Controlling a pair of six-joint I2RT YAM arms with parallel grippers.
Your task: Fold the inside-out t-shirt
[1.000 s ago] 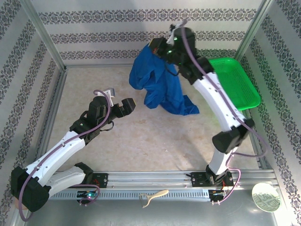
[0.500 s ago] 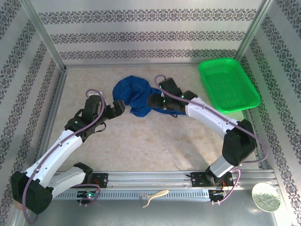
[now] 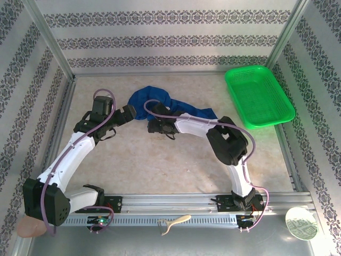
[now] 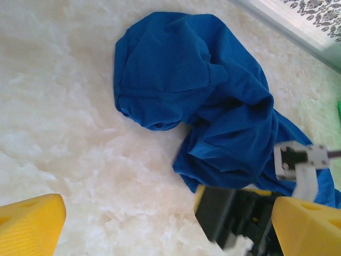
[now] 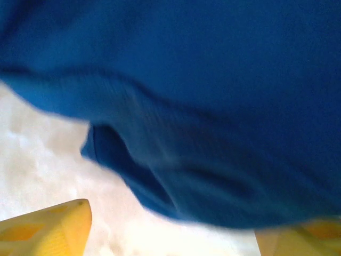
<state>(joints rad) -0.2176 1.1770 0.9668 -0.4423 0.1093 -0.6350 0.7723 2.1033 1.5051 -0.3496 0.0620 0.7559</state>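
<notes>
T-shirt [image 3: 152, 98], royal blue, lies crumpled in a loose heap on the desk [image 3: 176, 154] toward its far side, so the step in hand appears to be laying it out flat before any fold. Left pincer [image 3: 127, 113] hovers just beside the heap's left edge, fingers spread; right pincer [image 3: 154, 126] sits at its near edge, also spread, with cloth close in front. Next, each likely needs to pinch a separate edge and draw the cloth apart.

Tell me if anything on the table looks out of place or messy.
The t-shirt lies in a crumpled heap at the far middle of the table, one end trailing toward the green basket. Nothing looks spilled or torn.
</notes>
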